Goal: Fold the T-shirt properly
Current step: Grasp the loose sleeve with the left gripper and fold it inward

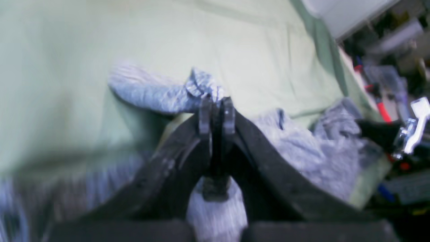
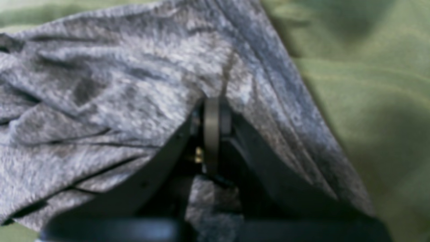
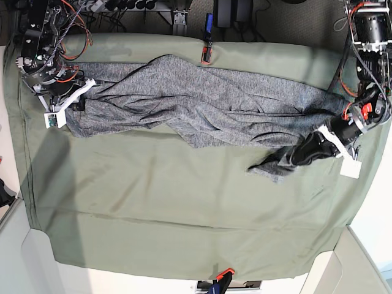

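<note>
T-shirt (image 3: 202, 104): grey and wrinkled, stretched in a long band across the far half of the table, from the edge on the overhead view's left to the edge on its right.
Table cover (image 3: 171, 208): olive-green cloth, bare over the near half.
Left gripper (image 1: 216, 112): jaws pressed together on a bunched fold of the T-shirt, at the table's edge on the overhead view's right.
Right gripper (image 2: 213, 114): jaws clamped on the T-shirt's fabric, which lies beneath them, at the opposite edge.
Sleeve end (image 3: 269, 168): trails toward the table's middle, beside the left gripper.
</note>
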Controlling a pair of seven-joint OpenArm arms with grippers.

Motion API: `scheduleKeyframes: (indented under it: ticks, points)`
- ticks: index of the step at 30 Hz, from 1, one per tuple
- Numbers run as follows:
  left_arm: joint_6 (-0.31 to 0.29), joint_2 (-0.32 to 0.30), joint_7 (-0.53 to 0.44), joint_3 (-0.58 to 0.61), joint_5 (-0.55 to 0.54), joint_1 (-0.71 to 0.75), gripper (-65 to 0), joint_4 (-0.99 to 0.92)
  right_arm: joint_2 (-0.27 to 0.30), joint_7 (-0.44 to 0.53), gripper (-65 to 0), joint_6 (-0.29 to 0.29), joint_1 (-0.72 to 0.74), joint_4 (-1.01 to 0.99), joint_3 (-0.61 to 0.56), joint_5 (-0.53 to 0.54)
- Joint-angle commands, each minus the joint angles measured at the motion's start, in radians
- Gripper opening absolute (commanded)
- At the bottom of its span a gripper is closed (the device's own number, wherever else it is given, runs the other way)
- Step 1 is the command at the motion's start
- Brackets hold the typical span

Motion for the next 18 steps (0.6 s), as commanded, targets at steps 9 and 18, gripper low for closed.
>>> scheduleKeyframes:
  ticks: [9,18]
  points:
    - [-0.012,0.026,-0.024,-0.190,-0.042,0.248,-65.0,0.264,0.011,0.016,-65.0,0.003,0.010,0.014,0.002,0.009]
    - [-0.012,0.079,-0.024,-0.360,-0.094,0.362,-65.0,0.342,0.011,0.016,-65.0,0.011,0.010,0.014,0.003,0.009]
